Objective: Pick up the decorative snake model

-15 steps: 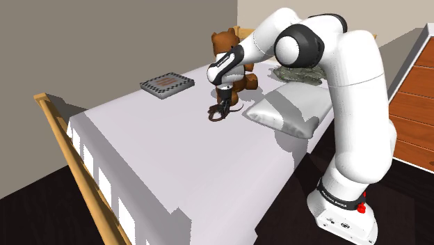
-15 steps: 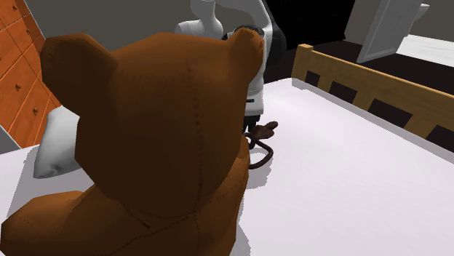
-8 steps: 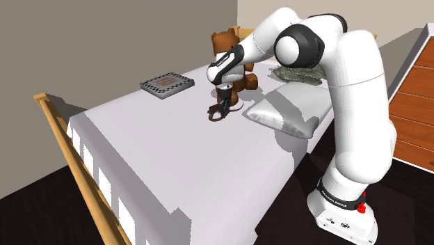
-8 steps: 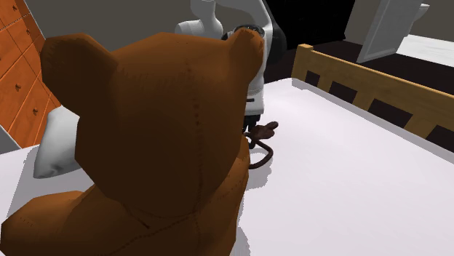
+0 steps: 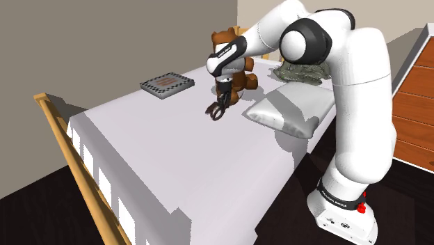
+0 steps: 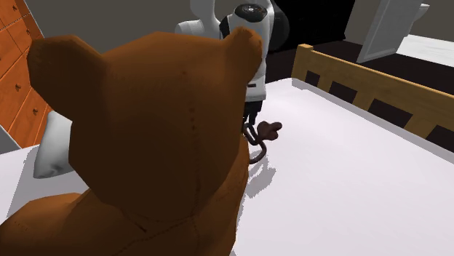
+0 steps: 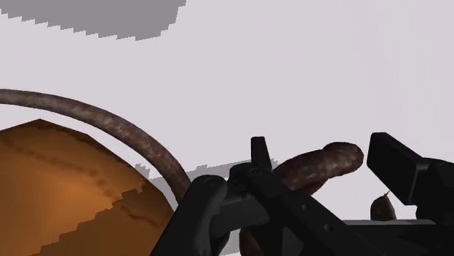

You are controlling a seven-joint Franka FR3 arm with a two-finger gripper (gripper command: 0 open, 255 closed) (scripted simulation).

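Note:
The decorative snake (image 5: pixel 216 112) is a thin brown coiled model hanging just above the white bed (image 5: pixel 174 156), in front of the teddy bear. My black gripper (image 5: pixel 222 102) points down and is shut on it. In the second exterior view the snake (image 6: pixel 266 134) hangs beside the bear with its shadow on the sheet below; the bear hides most of the gripper there. In the wrist view the gripper (image 7: pixel 313 185) clasps a brown length of the snake (image 7: pixel 324 164), whose tail curves away over the sheet.
A brown teddy bear (image 5: pixel 234 61) sits just behind the gripper and looms large in the second exterior view (image 6: pixel 145 145). A white pillow (image 5: pixel 284 115), a green cloth (image 5: pixel 300 73) and a flat checkered box (image 5: pixel 165 85) lie on the bed. A wooden footboard (image 5: pixel 69 149) edges it.
The gripper has risen a little with the snake in it, so the snake now hangs off the sheet. The teddy bear has shifted slightly in the second exterior view.

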